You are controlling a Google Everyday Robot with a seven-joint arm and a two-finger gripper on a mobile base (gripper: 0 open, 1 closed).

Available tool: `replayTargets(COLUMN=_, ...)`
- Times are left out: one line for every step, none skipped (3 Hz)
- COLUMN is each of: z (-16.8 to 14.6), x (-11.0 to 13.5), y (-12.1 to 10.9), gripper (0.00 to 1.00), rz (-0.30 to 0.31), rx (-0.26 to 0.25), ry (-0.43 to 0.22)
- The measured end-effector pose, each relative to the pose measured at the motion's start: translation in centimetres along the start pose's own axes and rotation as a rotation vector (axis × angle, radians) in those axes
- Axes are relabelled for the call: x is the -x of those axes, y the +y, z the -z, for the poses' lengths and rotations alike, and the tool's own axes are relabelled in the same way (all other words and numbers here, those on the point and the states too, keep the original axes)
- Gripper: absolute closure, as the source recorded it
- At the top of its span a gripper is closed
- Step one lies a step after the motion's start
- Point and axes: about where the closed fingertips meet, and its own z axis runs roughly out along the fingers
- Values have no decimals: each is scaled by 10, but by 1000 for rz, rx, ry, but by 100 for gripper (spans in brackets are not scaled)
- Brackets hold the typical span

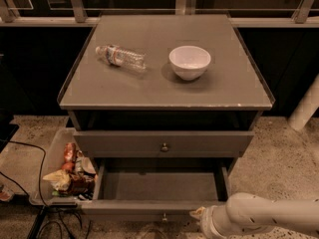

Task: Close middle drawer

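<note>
The middle drawer (159, 185) is pulled out towards me, empty inside, with its small round knob (163, 216) at the centre of the front panel. Above it the top drawer (124, 143) is pushed in, with its knob (164, 147) showing. My white arm (269, 215) reaches in from the bottom right. The gripper (201, 217) is at the right part of the open drawer's front panel, just right of the knob. The lowest drawer is hidden beneath the open one.
A plastic water bottle (121, 57) lies on the cabinet top (164, 91) beside a white bowl (189, 61). A clear bin of snack packets (67, 171) stands on the floor to the left. Black cables (30, 193) run along the left floor. A white post (305, 106) stands at the right.
</note>
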Motion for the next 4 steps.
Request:
replayTargets(z=0, x=0, y=1, gripper=19, rz=0, rx=0, ry=0)
replayTargets(z=11, x=3, y=-30, gripper=41, rz=22, rx=-50, ry=-45)
replayTargets(z=17, x=-13, y=-84, gripper=64, rz=17, rx=-98, ry=-92)
replayTargets(z=25, x=-31, y=-151, gripper=88, rz=-23, rx=-144, ry=-93)
